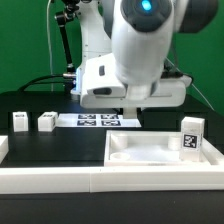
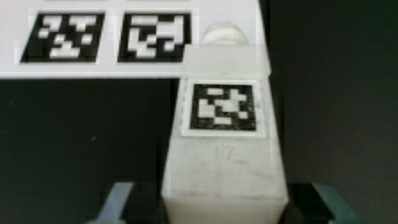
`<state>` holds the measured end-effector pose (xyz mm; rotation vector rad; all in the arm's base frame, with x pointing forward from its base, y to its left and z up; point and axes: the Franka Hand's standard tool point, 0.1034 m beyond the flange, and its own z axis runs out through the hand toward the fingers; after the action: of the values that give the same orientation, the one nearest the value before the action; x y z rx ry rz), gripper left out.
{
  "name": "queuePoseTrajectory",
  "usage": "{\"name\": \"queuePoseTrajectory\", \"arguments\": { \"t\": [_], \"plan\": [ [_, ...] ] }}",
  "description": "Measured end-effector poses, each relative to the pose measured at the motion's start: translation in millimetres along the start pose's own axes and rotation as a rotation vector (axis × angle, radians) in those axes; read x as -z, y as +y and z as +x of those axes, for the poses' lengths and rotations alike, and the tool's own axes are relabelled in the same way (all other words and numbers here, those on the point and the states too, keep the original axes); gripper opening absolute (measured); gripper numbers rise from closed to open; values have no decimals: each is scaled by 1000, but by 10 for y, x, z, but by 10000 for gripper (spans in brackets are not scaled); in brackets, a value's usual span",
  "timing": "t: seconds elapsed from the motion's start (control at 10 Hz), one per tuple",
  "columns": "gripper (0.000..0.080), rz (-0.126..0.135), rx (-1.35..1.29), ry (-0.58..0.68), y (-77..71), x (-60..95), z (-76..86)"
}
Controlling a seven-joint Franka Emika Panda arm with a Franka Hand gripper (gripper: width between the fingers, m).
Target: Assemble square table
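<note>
Squarely, leg (image 2: 222, 150) (white, tagged) between tool (image 2: 221, 205) fingers (image 2: 121, 203)

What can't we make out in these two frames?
1. Exterior view: end effector and the leg it grips, hidden behind the arm.
2. Wrist view: fingers mostly cut off by the frame edge; whether the leg rests on the table is unclear.
3. Exterior view: tags on the two small legs at that view's left, too small to read.
</note>
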<state>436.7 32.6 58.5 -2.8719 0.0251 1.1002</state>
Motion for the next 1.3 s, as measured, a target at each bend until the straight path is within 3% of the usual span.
{"name": "queuePoseTrajectory", "arguments": {
  "t": [0.3,0.5,0.9,1.1,1.3],
  "plan": [
    [290,11,24,153,84,378,-40],
    [290,18,11,262,98,750,-34],
    [290,-2,8,577,145,783,72],
    [290,-33,47,734,233,946,159],
    [290,-46,41,854,265,1046,191]
  ]
}}
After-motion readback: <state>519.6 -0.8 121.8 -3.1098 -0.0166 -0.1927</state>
